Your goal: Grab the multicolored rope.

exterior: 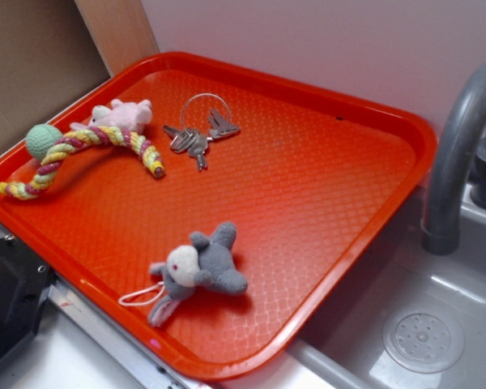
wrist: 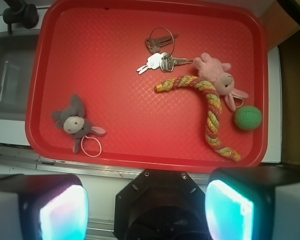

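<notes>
Task status: not started, judging by the layout. The multicolored rope (wrist: pixel 210 107) lies untouched on the red tray (wrist: pixel 140 145), curved in an arch, nothing gripping it.

Positions, all relative to the tray:
- Rope: near one short edge of the tray, as the wrist view shows it at the right side. One end points toward the tray centre, the other ends close to the rim corner.
- Teal ball (wrist: pixel 248 118): just beside the rope's outer curve, close against the rim. Whether it is tied to the rope cannot be told from either view.
- Pink plush animal (wrist: pixel 217 75): touching the top of the rope's arch, overlapping it slightly in the exterior view.
- Key ring with keys (wrist: pixel 160 55): near the far long edge, beside the pink plush, apart from the rope.
- Grey plush animal (wrist: pixel 74 121): at the opposite side of the tray, well apart from the rope.

Gripper (wrist: pixel 147 212): wide; the two fingers stand far apart at the bottom of the wrist view, empty, held above and off the near edge of the tray.

Remaining: move over the rope, descend, close on it. A bare stretch away from the pink plush looks the safer grasp point, to avoid pinching both.
</notes>
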